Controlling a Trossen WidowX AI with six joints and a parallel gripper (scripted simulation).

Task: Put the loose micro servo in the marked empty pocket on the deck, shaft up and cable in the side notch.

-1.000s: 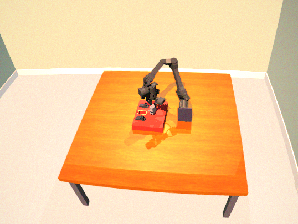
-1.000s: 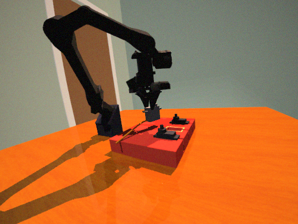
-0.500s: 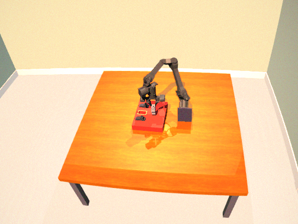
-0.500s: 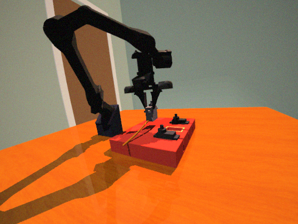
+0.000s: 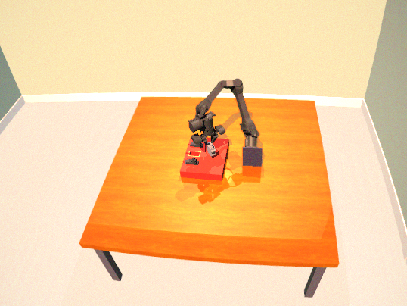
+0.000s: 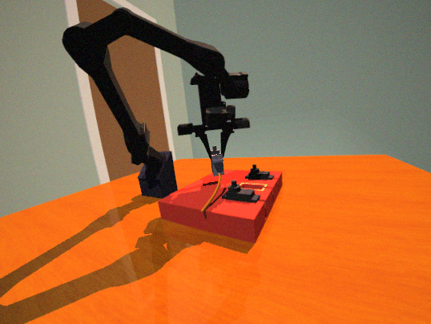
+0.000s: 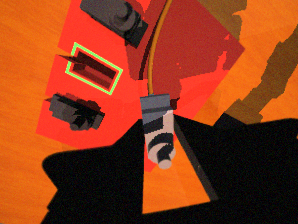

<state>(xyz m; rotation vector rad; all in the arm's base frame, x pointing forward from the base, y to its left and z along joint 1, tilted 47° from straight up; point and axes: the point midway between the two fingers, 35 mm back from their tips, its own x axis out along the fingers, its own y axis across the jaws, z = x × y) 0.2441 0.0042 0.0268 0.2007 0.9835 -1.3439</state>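
Honestly, gripper (image 6: 215, 151) clamped on the micro servo (image 6: 217, 164), hanging above the deck (image 6: 188, 200), off to the side of the marked pocket (image 6: 251, 186); trailing cable (image 6: 211, 198) could easily snag, missing the notch

Top view: the scene is seen from high above and well back, angled downward toward the far wall; the whole surface (image 5: 212, 204), its legs and the floor are taken in, so the red deck (image 5: 205, 161) appears small.
Exterior view: the scene is seen from low, near surface height, close in, facing the deck (image 6: 224, 206) with the arm's base behind it to the left.
Wrist view: the scene is seen from the arm's own wrist, looking steeply down past the claw (image 7: 161, 145), very near.
Shared part: the deck (image 7: 100, 100) and its outlined pocket (image 7: 93, 68) are caught in all three views.
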